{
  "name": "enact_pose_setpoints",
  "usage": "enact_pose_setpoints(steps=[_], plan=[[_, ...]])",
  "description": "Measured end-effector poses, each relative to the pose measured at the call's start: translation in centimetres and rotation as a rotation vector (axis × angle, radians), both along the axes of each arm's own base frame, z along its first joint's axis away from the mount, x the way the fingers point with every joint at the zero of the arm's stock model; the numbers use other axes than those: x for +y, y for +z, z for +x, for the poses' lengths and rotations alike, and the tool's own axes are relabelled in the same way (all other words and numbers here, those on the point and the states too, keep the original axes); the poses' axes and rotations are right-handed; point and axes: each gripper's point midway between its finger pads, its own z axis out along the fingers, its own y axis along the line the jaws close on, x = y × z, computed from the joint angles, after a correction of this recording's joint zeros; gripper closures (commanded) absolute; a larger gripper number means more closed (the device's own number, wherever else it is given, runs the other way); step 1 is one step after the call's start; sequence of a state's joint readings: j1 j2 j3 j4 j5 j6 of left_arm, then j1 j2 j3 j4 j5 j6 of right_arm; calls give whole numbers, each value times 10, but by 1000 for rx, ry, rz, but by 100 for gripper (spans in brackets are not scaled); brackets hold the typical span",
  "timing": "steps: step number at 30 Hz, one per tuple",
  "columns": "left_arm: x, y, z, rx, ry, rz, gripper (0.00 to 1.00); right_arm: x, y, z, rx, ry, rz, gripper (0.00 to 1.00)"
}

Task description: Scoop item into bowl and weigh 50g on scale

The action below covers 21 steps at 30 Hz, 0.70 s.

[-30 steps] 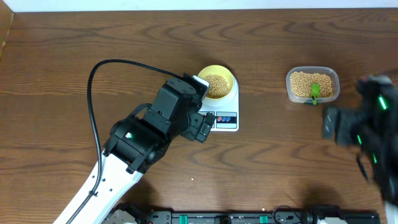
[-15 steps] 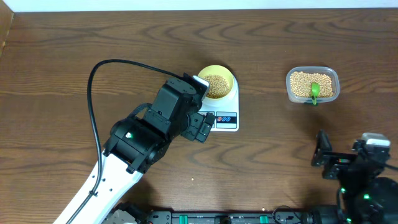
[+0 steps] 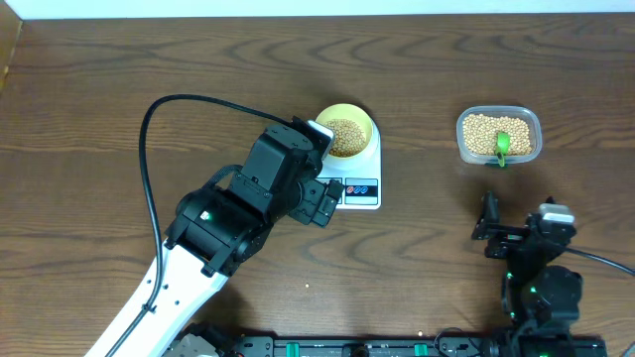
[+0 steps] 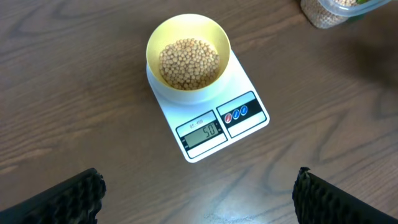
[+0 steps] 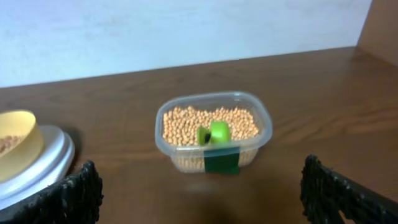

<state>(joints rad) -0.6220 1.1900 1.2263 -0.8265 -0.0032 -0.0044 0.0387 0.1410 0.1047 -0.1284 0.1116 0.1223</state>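
my left gripper [image 4: 199, 208] and right gripper [image 5: 202, 202] are wide open, empty. if the left one bumps the bowl [image 4: 188, 37], the beans [image 4: 188, 62] spill and the scale [image 4: 245, 127] loses its 50.

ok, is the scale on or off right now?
On. In the left wrist view the scale has its display showing digits that read 50, with the bowl of beans sitting on it.

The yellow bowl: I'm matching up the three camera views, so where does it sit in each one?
Overhead: yellow bowl upper centre, on the scale.
Left wrist: upper centre, on the scale.
Right wrist: left edge, partly cut off.
Shared landmark: the clear tub, to the bowl's right in every view.
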Motion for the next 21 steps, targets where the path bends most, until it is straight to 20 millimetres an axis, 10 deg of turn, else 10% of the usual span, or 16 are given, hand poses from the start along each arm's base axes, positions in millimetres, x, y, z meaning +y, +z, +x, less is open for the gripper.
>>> enact_pose_setpoints(steps=[21], plan=[[0, 0, 0, 0, 0, 0, 1, 22, -36, 2, 52, 142, -66, 1]])
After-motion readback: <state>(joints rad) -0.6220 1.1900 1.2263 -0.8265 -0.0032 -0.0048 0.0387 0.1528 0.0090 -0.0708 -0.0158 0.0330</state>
